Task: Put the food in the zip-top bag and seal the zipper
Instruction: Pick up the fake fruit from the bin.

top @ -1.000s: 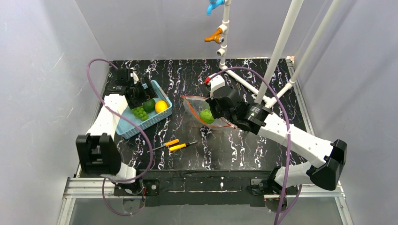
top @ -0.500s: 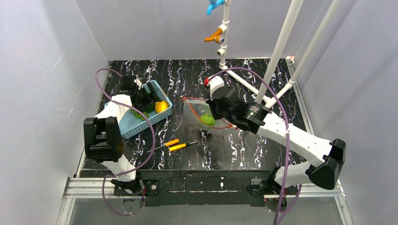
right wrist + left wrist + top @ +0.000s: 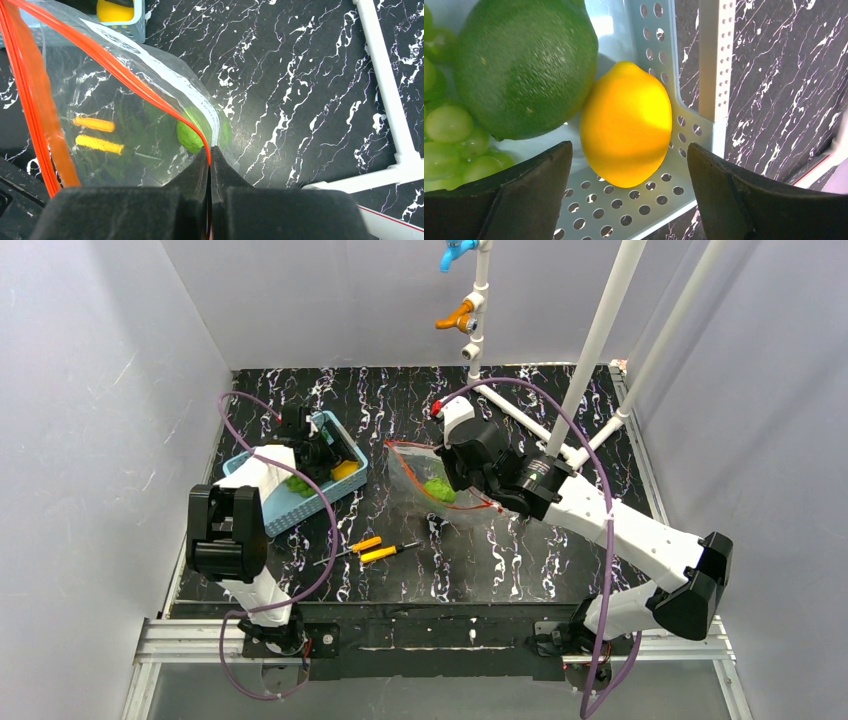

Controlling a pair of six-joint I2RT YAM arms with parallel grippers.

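Premises present as a robotics laboratory test cell. Plain grey panel walls point(image 3: 90, 390) enclose a black, white-veined marble-pattern counter point(image 3: 400, 400). A white-and-black left robot arm point(image 3: 225, 530) and right robot arm point(image 3: 640, 535) stand on a bare aluminium rail point(image 3: 190, 640), near a white plastic pipe frame point(image 3: 603, 325) carrying a blue tap fitting point(image 3: 456, 253) and an orange tap fitting point(image 3: 456, 318).

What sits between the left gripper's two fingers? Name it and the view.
The yellow lemon, lying in the blue basket beside the dark green fruit. The left gripper is open, neither finger touching it. The left wrist view shows this.
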